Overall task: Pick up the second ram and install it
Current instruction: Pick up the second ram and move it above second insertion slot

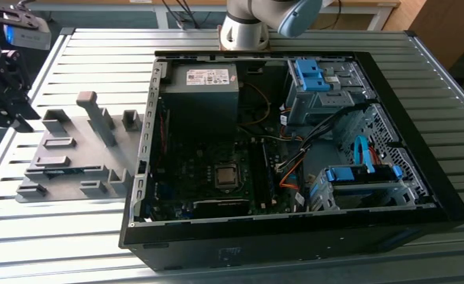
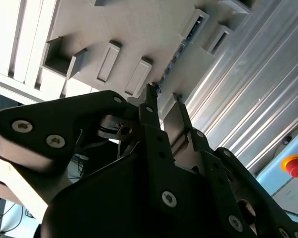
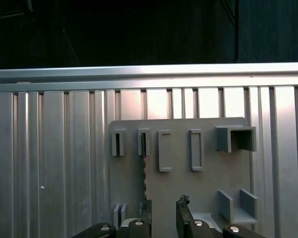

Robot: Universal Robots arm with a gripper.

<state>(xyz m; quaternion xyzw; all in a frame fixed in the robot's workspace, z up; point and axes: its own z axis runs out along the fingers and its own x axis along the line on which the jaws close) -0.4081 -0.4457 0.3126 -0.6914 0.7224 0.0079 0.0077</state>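
Ram (image 3: 144, 171) in grey holder (image 3: 208, 183), near claw (image 3: 164, 206)

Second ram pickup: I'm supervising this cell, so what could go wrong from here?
1. In the first wrist view the open gripper has one finger in line with the second ram, not straddling it; lowering could crush its edge.
2. Grey holder blocks stand close beside it and could catch a finger.
3. In the exterior view, loose cables crowd the computer case interior and might snag.

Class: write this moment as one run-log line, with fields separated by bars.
gripper: open, near grey fixture | second ram: in fixture slot, not held | install: not yet done
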